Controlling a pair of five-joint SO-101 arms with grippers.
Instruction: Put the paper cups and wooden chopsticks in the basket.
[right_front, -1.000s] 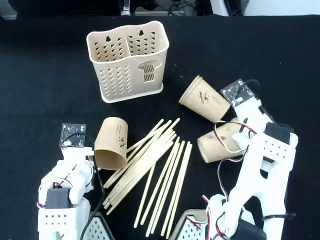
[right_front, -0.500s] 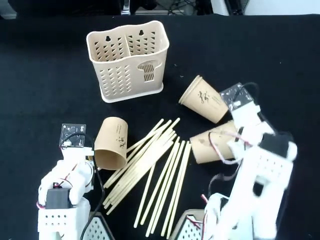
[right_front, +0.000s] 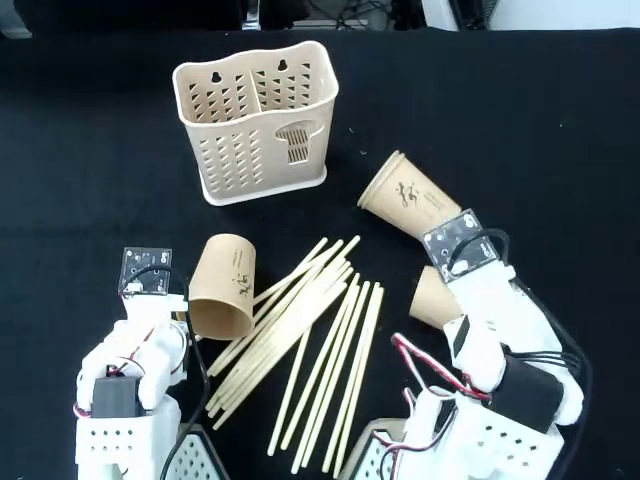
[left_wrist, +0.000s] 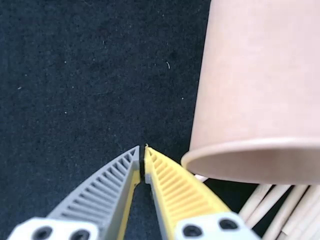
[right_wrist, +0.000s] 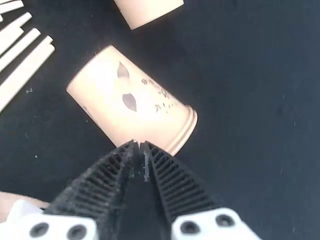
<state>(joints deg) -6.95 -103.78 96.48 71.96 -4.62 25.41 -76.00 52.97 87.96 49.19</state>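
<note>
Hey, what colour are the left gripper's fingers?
Left gripper: one finger grey, the other yellow; best in the left wrist view.

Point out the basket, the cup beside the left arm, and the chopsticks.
basket (right_front: 255, 150), high view, front wall.
paper cup (right_front: 222, 285), high view, side wall.
chopsticks (right_front: 285, 320), high view, middle of the bundle.

Left arm (right_front: 128, 372): lower left of the high view, folded low, wrist pointing up-frame.
Left claw (left_wrist: 142, 150): fingers closed, tips touching (one grey, one yellow).
Right arm (right_front: 497, 335): lower right, bent, wrist angled toward upper left.
Right claw (right_wrist: 138, 146): black fingers pressed together at the tips.
</note>
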